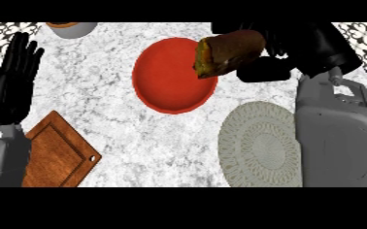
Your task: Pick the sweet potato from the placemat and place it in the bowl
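A brown sweet potato (228, 52) with a yellowish cut end hangs above the right rim of the red bowl (168, 77). My right hand (287, 46) is shut on the sweet potato, fingers curled over its far end. The round pale woven placemat (258, 145) lies bare at the lower right, partly covered by my right forearm (331, 131). My left hand (18, 77) rests open at the left edge, fingers pointing up.
A wooden cutting board (57, 153) lies at the lower left beside my left forearm. A grey cup (72, 28) with a brown inside stands at the top left edge. The counter (143, 136) is speckled white stone.
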Action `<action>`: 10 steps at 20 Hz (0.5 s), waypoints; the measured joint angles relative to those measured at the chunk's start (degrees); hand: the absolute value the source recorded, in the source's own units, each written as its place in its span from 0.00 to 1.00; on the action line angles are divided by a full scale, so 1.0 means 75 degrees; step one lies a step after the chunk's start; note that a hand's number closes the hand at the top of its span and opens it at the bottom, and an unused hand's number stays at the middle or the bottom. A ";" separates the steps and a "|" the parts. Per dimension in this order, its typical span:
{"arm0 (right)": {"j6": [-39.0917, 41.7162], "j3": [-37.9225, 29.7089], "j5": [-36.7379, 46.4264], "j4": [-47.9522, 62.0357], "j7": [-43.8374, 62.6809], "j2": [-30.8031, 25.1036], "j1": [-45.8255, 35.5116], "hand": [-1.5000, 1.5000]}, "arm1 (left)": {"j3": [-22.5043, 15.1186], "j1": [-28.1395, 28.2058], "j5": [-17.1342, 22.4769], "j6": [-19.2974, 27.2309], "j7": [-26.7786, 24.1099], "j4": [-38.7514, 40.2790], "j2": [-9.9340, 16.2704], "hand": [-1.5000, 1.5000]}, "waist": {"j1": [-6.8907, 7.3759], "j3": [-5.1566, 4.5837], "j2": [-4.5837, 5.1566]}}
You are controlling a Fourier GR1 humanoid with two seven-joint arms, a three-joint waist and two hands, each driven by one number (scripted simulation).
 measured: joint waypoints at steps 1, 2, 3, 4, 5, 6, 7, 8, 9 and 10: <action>-0.0234 0.0144 0.0026 0.0345 -0.0029 0.0051 -0.0105 1.00 | -0.0019 -0.0053 -0.0007 0.0029 0.0065 -0.0042 -0.0011 0.50 | 0.0012 0.0000 0.0003; -0.0413 0.0274 -0.0010 0.0622 -0.0008 0.0092 -0.0207 1.00 | -0.0039 -0.0110 -0.0045 0.0077 0.0087 -0.0019 -0.0036 0.50 | 0.0008 0.0001 0.0004; -0.0683 0.0475 -0.0010 0.0885 -0.0019 0.0124 -0.0208 1.00 | -0.0024 -0.0133 -0.0031 0.0055 0.0116 0.0003 -0.0014 0.50 | 0.0010 0.0001 0.0004; -0.0986 0.0632 0.0023 0.1275 -0.0030 0.0148 -0.0312 1.00 | -0.0064 -0.0193 -0.0089 0.0101 0.0081 0.0075 -0.0059 0.50 | 0.0023 0.0002 0.0012; -0.1248 0.0800 0.0035 0.1566 -0.0098 0.0168 -0.0289 1.00 | -0.0056 -0.0187 -0.0070 0.0076 0.0079 0.0077 -0.0058 0.50 | 0.0025 0.0001 0.0012; -0.1544 0.1010 0.0062 0.1910 -0.0162 0.0183 -0.0322 1.00 | -0.0097 -0.0171 -0.0116 0.0120 0.0079 0.0050 -0.0104 0.50 | 0.0039 0.0003 0.0015; -0.1750 0.1123 0.0035 0.2268 -0.0177 0.0196 -0.0459 1.00 | -0.0089 -0.0144 -0.0100 0.0077 0.0029 0.0092 -0.0110 0.50 | 0.0044 0.0003 0.0017; -0.1949 0.1198 0.0026 0.2596 -0.0217 0.0205 -0.0575 1.00 | -0.0035 -0.0072 -0.0076 -0.0005 -0.0115 0.0150 -0.0076 0.50 | 0.0046 0.0003 0.0018; -0.2250 0.1427 0.0032 0.2846 -0.0273 0.0213 -0.0540 1.00 | -0.0040 -0.0053 -0.0078 -0.0008 -0.0097 0.0115 -0.0079 0.50 | 0.0047 0.0002 0.0015; -0.2473 0.1563 0.0073 0.3115 -0.0309 0.0219 -0.0567 1.00 | -0.0057 0.0051 -0.0071 -0.0024 -0.0084 0.0006 -0.0104 0.50 | 0.0050 0.0003 0.0012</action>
